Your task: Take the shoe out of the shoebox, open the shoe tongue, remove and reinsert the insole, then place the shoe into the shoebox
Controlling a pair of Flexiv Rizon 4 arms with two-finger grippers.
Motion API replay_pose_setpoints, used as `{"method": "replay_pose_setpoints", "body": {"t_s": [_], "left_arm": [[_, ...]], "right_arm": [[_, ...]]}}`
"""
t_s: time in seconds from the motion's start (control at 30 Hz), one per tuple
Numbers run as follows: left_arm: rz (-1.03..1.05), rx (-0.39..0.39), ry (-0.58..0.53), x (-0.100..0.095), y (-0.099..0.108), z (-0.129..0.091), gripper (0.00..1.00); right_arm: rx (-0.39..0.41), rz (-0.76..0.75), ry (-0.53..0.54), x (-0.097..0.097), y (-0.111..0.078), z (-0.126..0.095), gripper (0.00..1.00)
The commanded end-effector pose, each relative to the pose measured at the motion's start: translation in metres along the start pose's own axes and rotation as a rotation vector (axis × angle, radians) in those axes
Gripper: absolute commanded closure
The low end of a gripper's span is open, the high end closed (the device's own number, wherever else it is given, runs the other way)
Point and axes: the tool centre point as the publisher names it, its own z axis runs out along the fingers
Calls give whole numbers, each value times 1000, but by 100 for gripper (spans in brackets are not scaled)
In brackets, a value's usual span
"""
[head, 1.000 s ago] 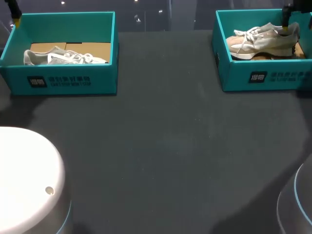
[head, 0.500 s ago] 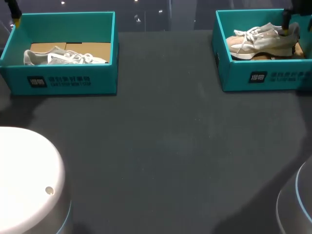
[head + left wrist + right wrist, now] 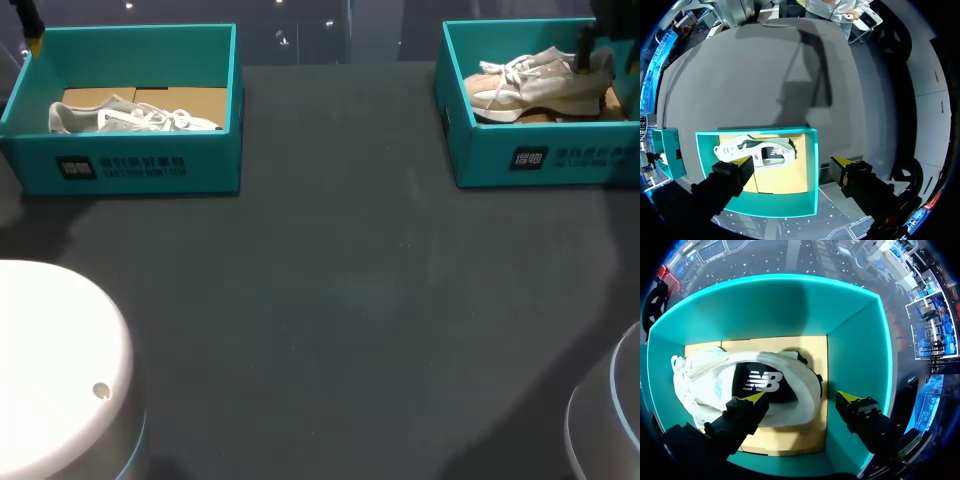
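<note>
The right gripper (image 3: 802, 397) has shifted slightly toward the heel end of the pale, white-laced shoe (image 3: 720, 375) lying in the teal shoebox (image 3: 855, 340), its fingers spread with one over the heel and one just beside it, so the lift-out grasp looks imminent, not yet made.

A dark square mark beside a line of dark print stood on the front wall of the left shoebox (image 3: 125, 167) and of the right shoebox (image 3: 575, 157), too small to read, and a white letter logo stood inside the right shoe (image 3: 762, 381).
</note>
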Motion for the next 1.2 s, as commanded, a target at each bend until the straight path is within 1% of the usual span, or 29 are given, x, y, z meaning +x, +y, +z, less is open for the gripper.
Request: {"method": "replay_pose_setpoints", "body": {"t_s": [0.03,0.17,0.6,0.77,1.2], "left_arm": [[1,-1,2,0,-1,-1,0],[1,-1,2,0,-1,-1,0],[1,-1,2,0,-1,-1,0],[1,-1,2,0,-1,-1,0],[1,-1,2,0,-1,-1,0]], "right_arm": [[35,1,6,-2,9,8,13],[43,1,9,-2,8,11,15],[66,-2,18,-1,5,17,15],[69,-1,23,0,4,19,17],[73,-5,21,3,9,16,15]]}}
